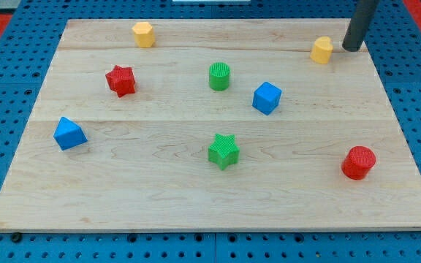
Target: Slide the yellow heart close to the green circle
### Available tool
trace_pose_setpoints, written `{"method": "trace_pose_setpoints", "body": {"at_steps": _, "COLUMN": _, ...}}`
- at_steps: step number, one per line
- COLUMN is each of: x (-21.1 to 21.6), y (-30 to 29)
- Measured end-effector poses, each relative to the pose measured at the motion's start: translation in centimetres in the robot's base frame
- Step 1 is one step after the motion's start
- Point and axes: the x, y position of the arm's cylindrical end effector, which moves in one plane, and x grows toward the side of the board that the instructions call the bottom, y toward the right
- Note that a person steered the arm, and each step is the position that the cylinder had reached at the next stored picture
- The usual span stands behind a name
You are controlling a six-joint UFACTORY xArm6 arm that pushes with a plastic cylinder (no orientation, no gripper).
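The yellow heart [322,50] sits near the view's top right of the wooden board [159,190]. The green circle [219,76] stands left of it and a little lower, well apart from it. My tip [352,48] rests on the board just right of the yellow heart, with a small gap between them. The dark rod rises from it to the view's top edge.
A blue cube [267,98] lies between the heart and the circle, slightly lower. A yellow hexagon [143,33] is at top left, a red star [120,80] and a blue triangle [70,134] at left, a green star [224,150] at the bottom middle, and a red circle [359,162] at bottom right.
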Motion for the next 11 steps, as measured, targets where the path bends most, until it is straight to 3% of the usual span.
{"method": "trace_pose_setpoints", "body": {"at_steps": 5, "x": 0.2, "y": -6.2}}
{"method": "trace_pose_setpoints", "body": {"at_steps": 11, "x": 2.5, "y": -17.9}}
